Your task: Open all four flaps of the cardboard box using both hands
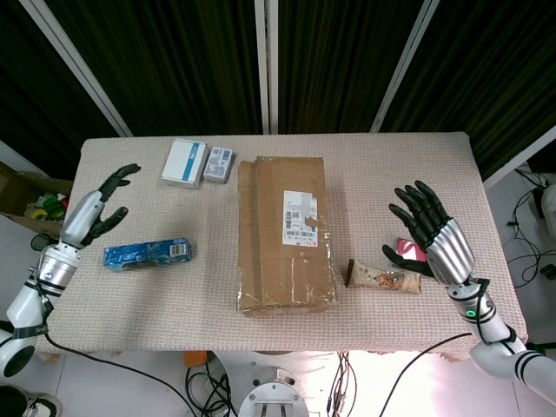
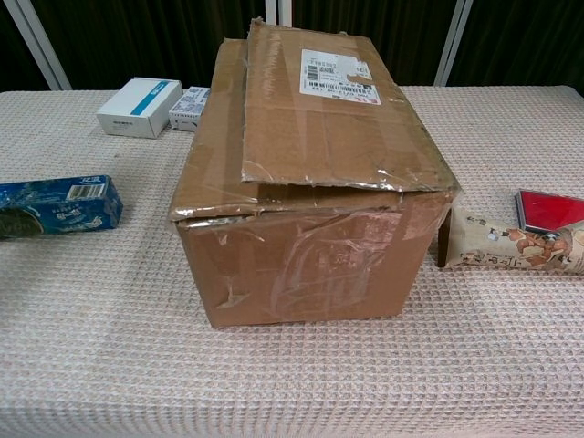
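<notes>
Brown cardboard marks your landmark: the cardboard box (image 1: 285, 233), mid-table (image 1: 130, 295), flaps down, the labelled top flap (image 2: 333, 109) overlapping the one under it, so its free edge is likely your first purchase. Left of the box, your left hand (image 1: 97, 207) hovers with fingers spread, holding nothing, just beyond the blue packet (image 1: 148, 253). Behind the box's left corner sit two small white cartons (image 1: 197, 163). Right of the box, your right hand (image 1: 430, 240) hangs splayed and empty above the snack wrapper (image 1: 385, 278) and red pouch (image 2: 550, 210); both palms face inward, placed to close on the box.
</notes>
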### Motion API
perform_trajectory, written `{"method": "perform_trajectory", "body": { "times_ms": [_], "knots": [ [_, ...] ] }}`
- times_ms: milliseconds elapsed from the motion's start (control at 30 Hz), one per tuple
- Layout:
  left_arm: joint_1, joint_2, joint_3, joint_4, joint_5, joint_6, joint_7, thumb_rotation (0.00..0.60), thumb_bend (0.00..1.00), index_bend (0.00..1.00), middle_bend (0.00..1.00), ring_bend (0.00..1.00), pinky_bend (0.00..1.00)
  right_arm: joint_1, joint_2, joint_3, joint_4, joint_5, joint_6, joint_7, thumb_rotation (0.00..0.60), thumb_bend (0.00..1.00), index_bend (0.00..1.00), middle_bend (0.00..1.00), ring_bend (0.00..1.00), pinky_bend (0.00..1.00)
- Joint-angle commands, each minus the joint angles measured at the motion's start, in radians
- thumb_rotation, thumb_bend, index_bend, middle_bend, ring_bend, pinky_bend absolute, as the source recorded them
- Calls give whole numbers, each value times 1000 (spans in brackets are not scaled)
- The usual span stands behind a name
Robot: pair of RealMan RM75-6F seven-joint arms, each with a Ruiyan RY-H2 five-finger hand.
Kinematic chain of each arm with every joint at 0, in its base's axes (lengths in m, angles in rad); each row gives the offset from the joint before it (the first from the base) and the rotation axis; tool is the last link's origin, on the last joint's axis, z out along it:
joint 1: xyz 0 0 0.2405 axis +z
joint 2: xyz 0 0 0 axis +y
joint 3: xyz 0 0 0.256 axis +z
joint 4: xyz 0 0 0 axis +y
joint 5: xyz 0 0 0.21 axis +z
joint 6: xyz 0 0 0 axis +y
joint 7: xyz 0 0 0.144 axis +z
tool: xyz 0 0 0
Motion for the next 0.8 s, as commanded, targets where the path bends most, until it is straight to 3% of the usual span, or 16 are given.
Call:
{"method": "perform_trajectory", "body": {
  "times_ms": [33,100,200,333,467,667,800],
  "knots": [
    [10,7,3,37,-25,18,246,64,132,48,88,70,162,80,138,-13,-280,-53,-166,-141,600,400,0,160,0,0],
    [23,-9,-7,47,-53,51,391,159,133,59,103,73,163,130,189,2,-400,-75,-258,-231,600,563,23,225,0,0],
    [39,-19,-5,44,-82,64,498,228,133,68,117,81,164,209,241,31,-538,-70,-429,-368,600,625,91,256,0,0],
    [50,-23,1,51,-107,64,587,237,133,68,117,81,164,316,284,82,-686,26,-706,-565,600,625,110,273,0,0],
    [61,-28,5,53,-125,65,638,231,133,68,117,81,164,405,284,140,-779,221,-944,-769,600,587,94,271,0,0],
    [72,-29,14,64,-139,45,636,221,134,66,117,81,164,455,236,169,-819,410,-1019,-895,600,628,38,283,0,0],
    [76,-28,17,70,-139,37,622,220,133,66,118,81,164,478,217,176,-828,496,-1037,-895,600,861,8,301,0,0]
  ]
}}
